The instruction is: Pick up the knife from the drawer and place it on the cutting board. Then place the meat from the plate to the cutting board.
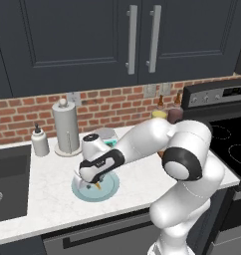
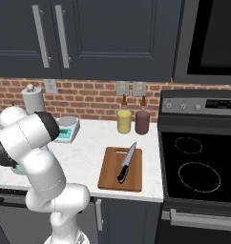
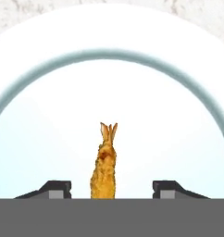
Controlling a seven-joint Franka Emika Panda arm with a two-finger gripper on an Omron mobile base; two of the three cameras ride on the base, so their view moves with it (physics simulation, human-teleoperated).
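- Your end effector is down over the plate, on the left part of the desk just right of the sink.
- In the hand view the two fingertips stand on either side of the meat, clear gaps on both sides. Jaws partly apart, touching nothing, holding nothing yet.
- The meat lies on the plate between the fingers, tail fanned out towards the far rim. A sliver of orange also peeks under the hand in the left base view.
- The knife already rests on the cutting board, blade towards the brick wall, handle near you. Knife step looks done; the meat pickup is the step in hand.
- Risk: the strip is thin and low. If the fingers close too high, they may pinch only its top and it could slip out on the lift.
- Risk: too low, and the tips could scrape the plate and shove it across the desk.
- Risk: the board sits well to the right, beside the stove. A weak pinch could drop the meat during that long carry.
- Risk: on the set-down, you could nudge the knife, since it takes up the middle of the board.
- The scale and paper towel roll stand behind the plate; a wide swing could clip them.
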